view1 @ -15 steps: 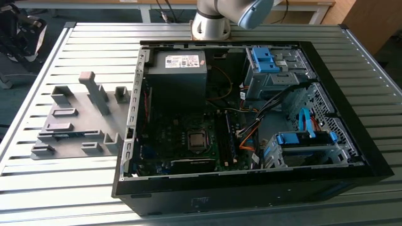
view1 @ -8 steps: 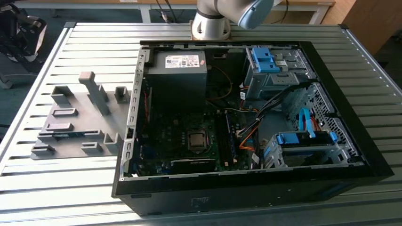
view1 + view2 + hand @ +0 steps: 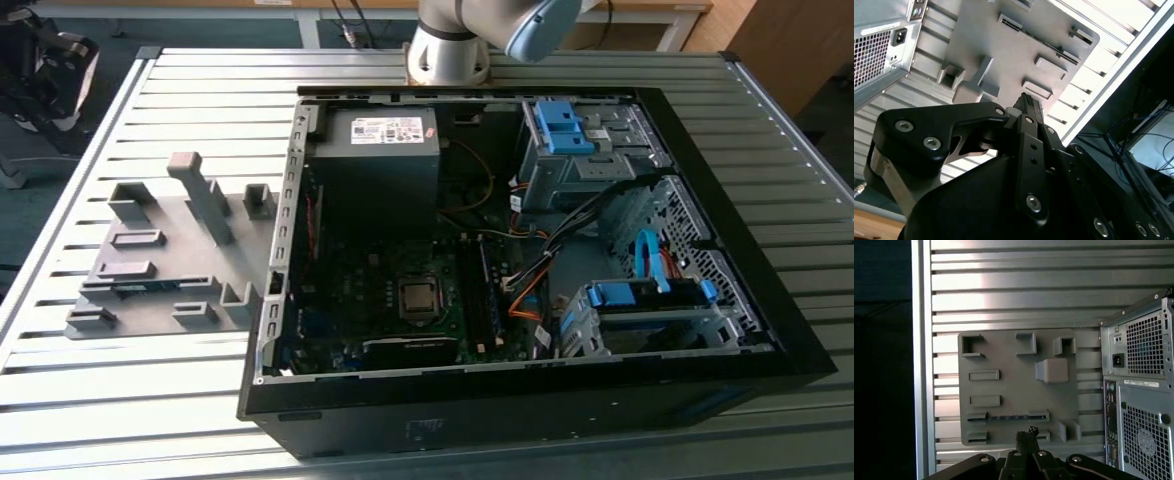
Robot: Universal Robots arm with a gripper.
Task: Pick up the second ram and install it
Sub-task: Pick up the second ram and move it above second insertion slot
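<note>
First wrist view: gripper [image 3: 1026, 434] points down over grey tray [image 3: 1009, 390].

Ram [image 3: 1006, 417]: long, thin, narrow stick, showing as a dark strip. Stands on long edge, level, ends seated in two slotted blocks of grey tray [image 3: 1004, 355]. Lies along the tray side facing away from the upright blocks, one slot row in from that edge. In exterior view, ram [image 3: 134, 286] shows as bluish-dark line low on tray, at exterior view's left, apart from case [image 3: 534, 400]. Touches only tray slots. Chip detail cannot be made out.
</note>
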